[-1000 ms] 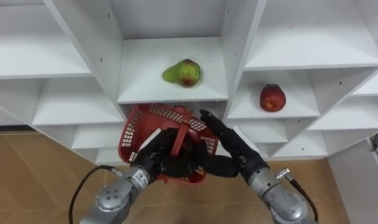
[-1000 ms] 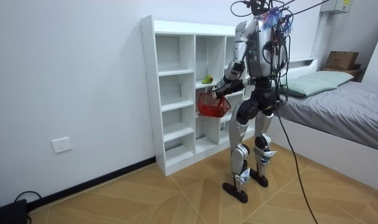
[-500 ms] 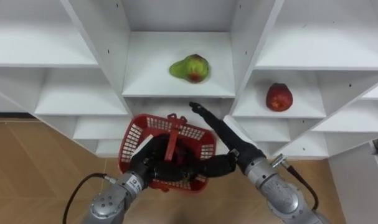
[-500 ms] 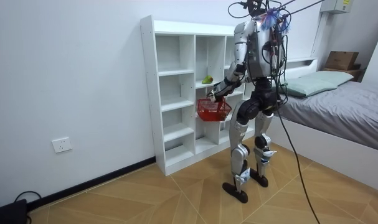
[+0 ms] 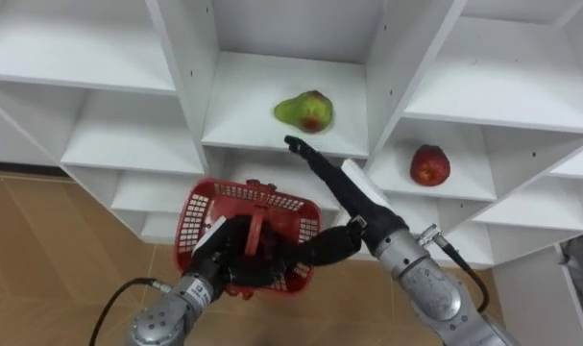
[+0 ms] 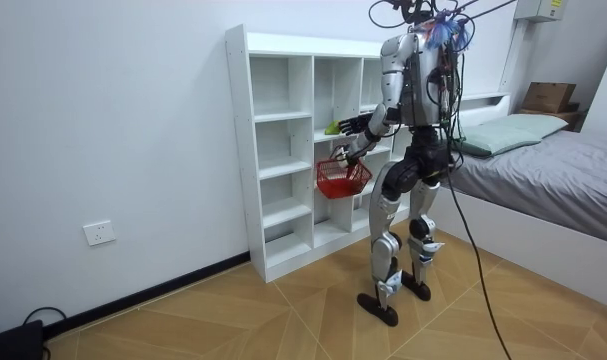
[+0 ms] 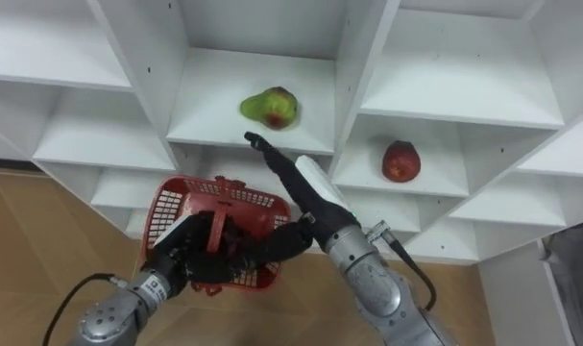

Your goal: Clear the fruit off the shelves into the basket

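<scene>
The right hand (image 5: 352,205) is held flat, fingers straight and together, thumb spread down toward the basket. Its fingertips (image 5: 293,145) sit at the front edge of the closet's (image 5: 109,144) middle shelf, near the green pear (image 5: 305,111) but apart from it. The pear lies on that shelf, right of centre and closer to the front edge than the back.

The left hand (image 5: 235,258) is lower, its fingers curled around the handle of the red basket (image 5: 200,207), which hangs in front of the shelf below the pear. Something dark may lie inside the basket under the fingers, though it is too hidden to tell.

A red apple (image 5: 429,164) rests in the next compartment to the right, one step lower, near the front edge and about midway between the side walls.

In the room view the robot stands upright facing the closet, on the wooden floor (image 6: 283,320), with a bed (image 6: 553,165) behind it at the room view's right.
</scene>
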